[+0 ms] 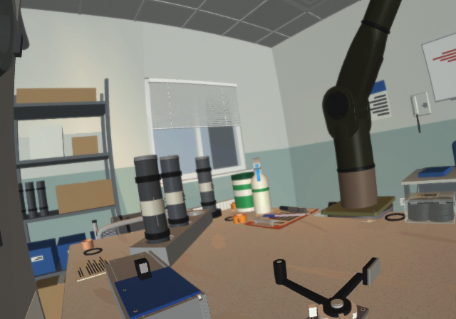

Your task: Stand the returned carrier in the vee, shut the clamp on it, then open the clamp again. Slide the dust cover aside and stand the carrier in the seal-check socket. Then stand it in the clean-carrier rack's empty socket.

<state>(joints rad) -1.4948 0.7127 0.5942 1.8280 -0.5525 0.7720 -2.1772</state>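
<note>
On the left of the bench a grey rack (173, 236) holds three upright carriers, dark cylinders with cream bands: one at the near end (151, 198), one beside it (174, 190) and one at the far end (206, 185), with an open socket (192, 212) between the second and third. A box with a blue sliding cover (156, 293) and a small black knob (142, 268) sits in front of the rack. The clamp (331, 301) at the bottom of the view has a black crank handle (280, 269) and a padded jaw (371, 271). My gripper is out of view; only the arm (353, 124) shows.
The bench's near edge is out of view. A green-banded canister (242, 192), a cream bottle (260, 190), an orange tape roll (239, 218) and a tool tray (281, 216) sit mid-bench. The arm's base (357, 207) stands far right. Shelving (62, 153) lines the left wall.
</note>
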